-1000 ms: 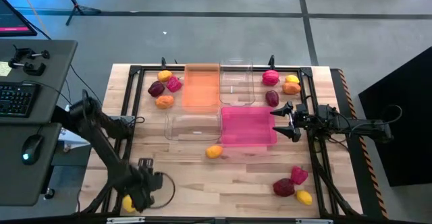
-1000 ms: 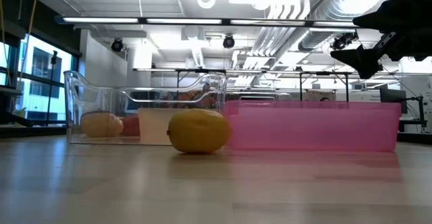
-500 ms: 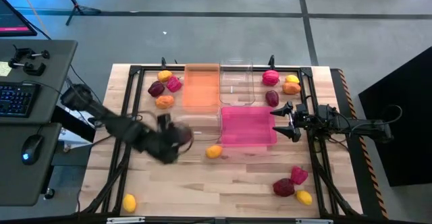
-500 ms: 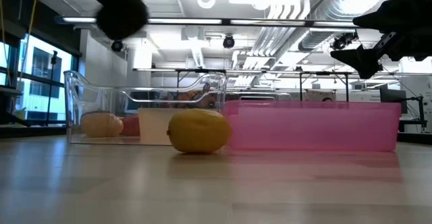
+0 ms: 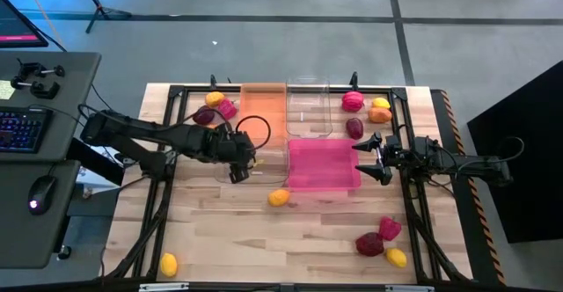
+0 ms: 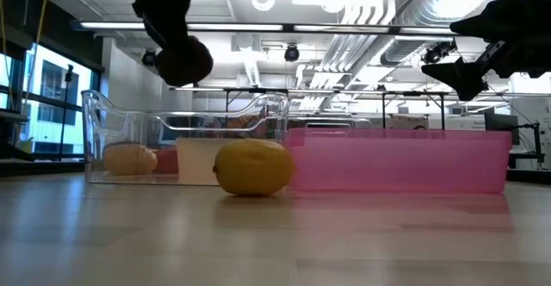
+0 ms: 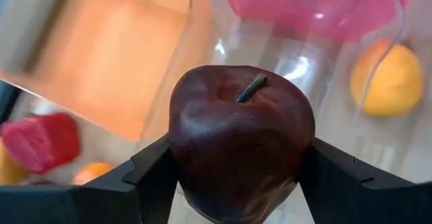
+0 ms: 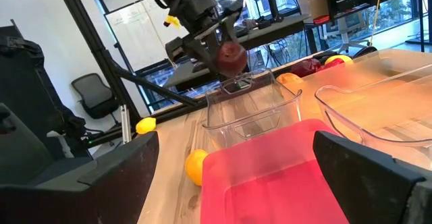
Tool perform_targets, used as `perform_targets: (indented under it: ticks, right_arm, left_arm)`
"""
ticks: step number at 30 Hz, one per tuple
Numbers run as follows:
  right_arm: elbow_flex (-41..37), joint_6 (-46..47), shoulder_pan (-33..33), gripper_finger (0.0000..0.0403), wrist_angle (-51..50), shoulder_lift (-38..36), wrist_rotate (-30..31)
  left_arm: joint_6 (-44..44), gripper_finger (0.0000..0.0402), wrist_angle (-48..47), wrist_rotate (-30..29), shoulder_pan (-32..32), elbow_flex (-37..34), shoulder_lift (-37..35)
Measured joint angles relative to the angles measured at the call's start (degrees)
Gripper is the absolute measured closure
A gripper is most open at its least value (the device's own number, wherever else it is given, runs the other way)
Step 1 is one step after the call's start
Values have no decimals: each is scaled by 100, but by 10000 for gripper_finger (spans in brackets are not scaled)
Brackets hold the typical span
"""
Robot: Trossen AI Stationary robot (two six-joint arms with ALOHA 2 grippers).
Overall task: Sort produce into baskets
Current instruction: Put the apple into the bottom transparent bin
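Observation:
My left gripper [image 5: 238,162] hangs over the near clear basket [image 5: 264,166], shut on a dark maroon apple [image 7: 239,140] that is also seen in the low view [image 6: 185,62] and the right wrist view [image 8: 231,57]. To the right of the clear basket stands the pink basket [image 5: 324,163]. Beyond them are the orange basket [image 5: 262,112] and a second clear basket [image 5: 308,107]. A yellow-orange fruit [image 5: 279,198] rests on the table in front of the near baskets. My right gripper [image 5: 369,157] waits open at the pink basket's right end. My left gripper pinches the apple's two opposite sides [image 7: 177,158] between its two fingers. The fingers slant downward from the table's left. The apple is lifted clear above the clear basket [image 6: 185,139], with its stem end [image 7: 251,88] facing toward the wrist.
Loose produce lies in groups at the far left [image 5: 214,110], far right [image 5: 365,109] and near right [image 5: 381,239]. A single yellow piece [image 5: 167,264] sits at the near left corner. A black frame rail [image 5: 413,204] borders the table.
My left gripper has swung from the table's near left corner toward the far edge and the middle, rising and turning as it went. It now hangs over the near clear basket with the apple. The right arm kept still.

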Motion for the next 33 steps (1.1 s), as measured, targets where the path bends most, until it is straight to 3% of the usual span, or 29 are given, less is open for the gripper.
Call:
perform_targets:
  ticks: [5,10,15,18,23,26,30,33]
  right_arm:
    - [0,0,1,20,0,0,0]
    - [1,0,0,20,0,0,0]
    - [0,-1,0,20,-1,0,-1]
    - [-1,-1,1,20,-1,0,0]
    - [0,0,2,20,-1,0,-1]
    - [0,0,0,20,-1,0,0]
    - [1,0,2,20,-1,0,-1]
    - [0,0,1,20,0,0,-1]
  left_arm:
    - [-235,133,-2,166,58,0,7]
    - [-454,68,-4,190,93,0,10]
    - [-697,10,-4,570,193,0,10]
    - [-1401,5,-24,642,229,0,4]
    - [-2204,7,-470,1365,141,0,-63]
    - [-2844,7,-1063,1254,56,0,-73]
    - [-2819,7,-2135,749,117,0,-71]
    - [-2512,7,-2714,282,546,0,-89]
